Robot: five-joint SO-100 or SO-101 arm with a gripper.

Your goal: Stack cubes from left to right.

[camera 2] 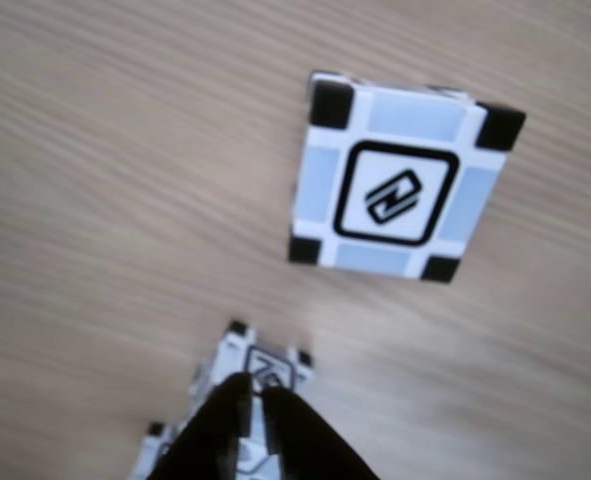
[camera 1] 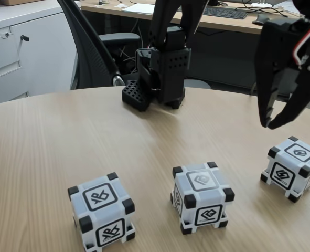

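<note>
hanging in the air at the right of the fixed view, the black gripper [camera 1: 274, 124] pointed down with its two fingers closed together, holding nothing. it was above and a bit to the left of the right cube [camera 1: 292, 168], not touching it.

three white cubes with black corners sat on the wooden table [camera 1: 50, 142] in a row, each well apart from the next. the left cube [camera 1: 101, 217] was nearest the camera and had a squiggly mark on its top and front. the middle cube [camera 1: 202, 197] had a diamond-like mark. the right cube sat a little farther back and showed a slanted zigzag mark in a black frame.

far back on the table stood the arm's black base [camera 1: 162, 79], with a black block full of holes [camera 1: 136, 95] touching its left side. behind the table were a dark office chair [camera 1: 99, 47], a white cabinet [camera 1: 23, 47] at the left and a desk with a keyboard [camera 1: 225, 11].

in the other view, looking down, one cube [camera 2: 390, 190] lay flat on the wood at the upper right, showing the zigzag mark. another cube [camera 2: 260, 365] peeked out at the bottom, partly hidden behind dark gripper fingers [camera 2: 275, 440]. that picture was blurry, so i could not tell the mark on that cube.
</note>
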